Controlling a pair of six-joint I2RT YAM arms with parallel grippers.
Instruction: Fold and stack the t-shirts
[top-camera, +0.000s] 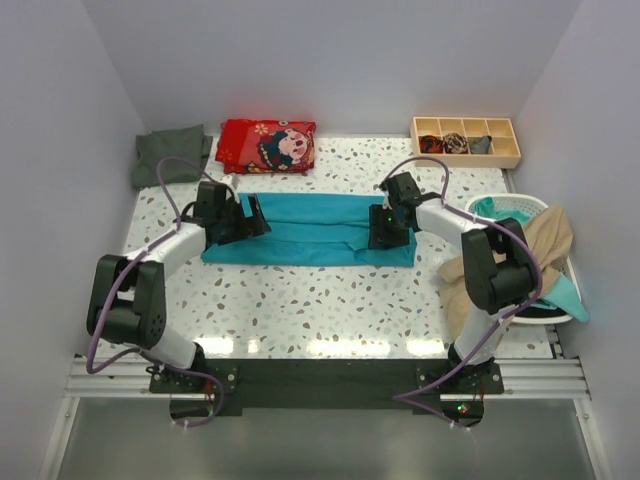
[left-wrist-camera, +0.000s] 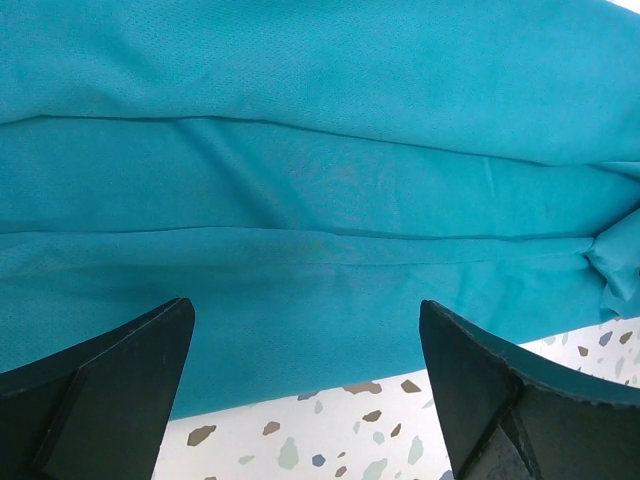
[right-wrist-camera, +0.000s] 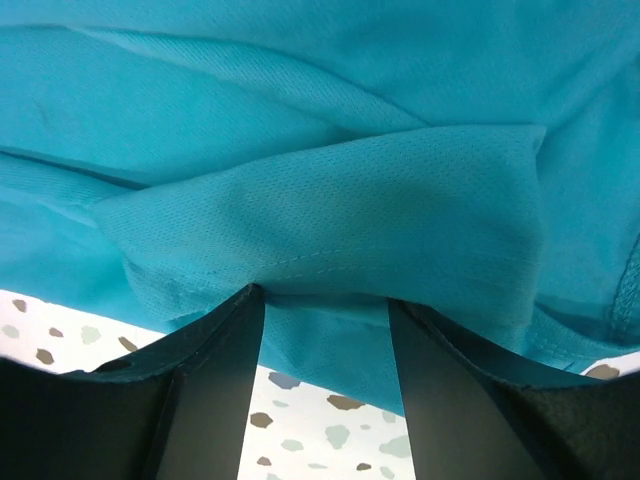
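A bright teal t-shirt (top-camera: 310, 230) lies folded into a long strip across the middle of the table. My left gripper (top-camera: 255, 215) is at its left end, open wide, with the near hem and bare table between the fingers (left-wrist-camera: 305, 305). My right gripper (top-camera: 385, 232) is at the strip's right end. Its fingers stand apart, and their tips are tucked under a raised flap of the teal cloth (right-wrist-camera: 330, 200), so the right gripper (right-wrist-camera: 322, 295) is open. A dark grey-green t-shirt (top-camera: 170, 155) lies folded at the back left. A beige t-shirt (top-camera: 548, 240) hangs over the basket.
A white basket (top-camera: 520, 203) stands at the right edge, with more teal cloth (top-camera: 565, 290) hanging from it. A red patterned cloth (top-camera: 268, 145) lies at the back. A wooden compartment tray (top-camera: 465, 140) with small dark bundles sits at the back right. Walls close in on three sides.
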